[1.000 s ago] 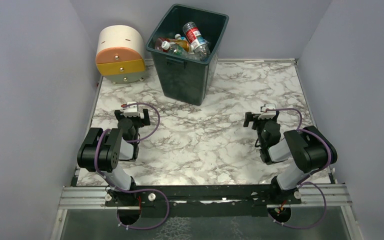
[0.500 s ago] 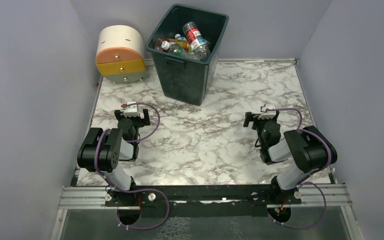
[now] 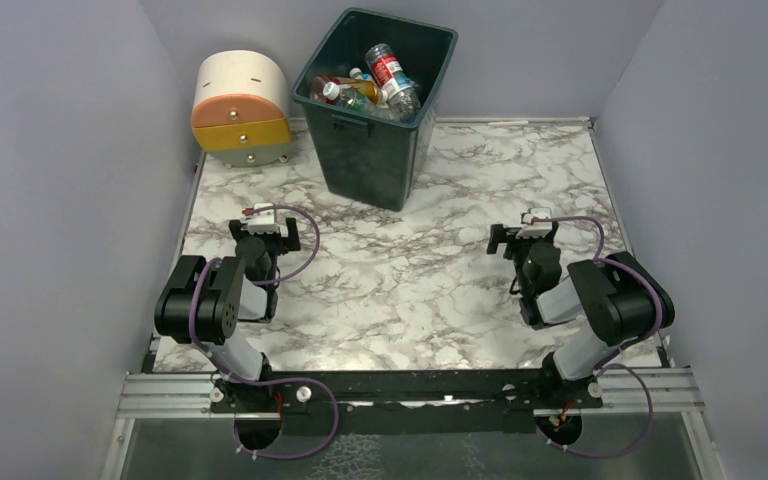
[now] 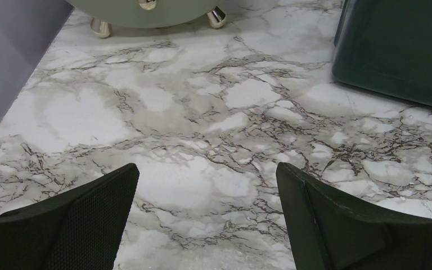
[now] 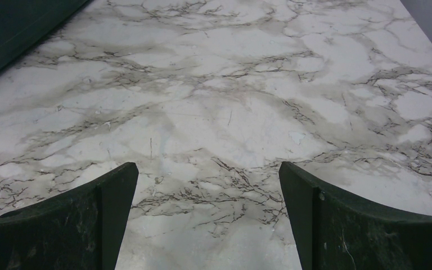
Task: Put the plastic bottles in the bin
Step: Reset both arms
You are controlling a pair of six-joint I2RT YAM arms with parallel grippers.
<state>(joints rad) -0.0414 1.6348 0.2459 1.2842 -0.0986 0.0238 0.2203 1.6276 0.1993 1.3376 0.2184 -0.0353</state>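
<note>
Since they lie heaped inside the bin point(image 3: 365, 165), upper centre of the overhead view, plastic bottles point(image 3: 388, 75): probably light, thin-walled, easily crushed, slick; best gripped across the labelled middle. None seen on the table point(image 3: 410, 290). Left gripper point(image 4: 205, 219), lower left: jaws apart, empty. Right gripper point(image 5: 208, 216), lower right: likewise.

My left arm point(image 3: 210, 300) is folded low, elbow back by my base, wrist aimed straight ahead. Left gripper point(image 3: 265, 222) sits short of the bin and off to its left, jaws wide apart, nothing between the fingers point(image 4: 98, 208). Right arm point(image 3: 610, 295) is folded the same way, mirrored. Right gripper point(image 3: 522, 232) sits short of the bin and off to its right, jaws spread wide, empty. Both grippers are well apart from the bin.
</note>
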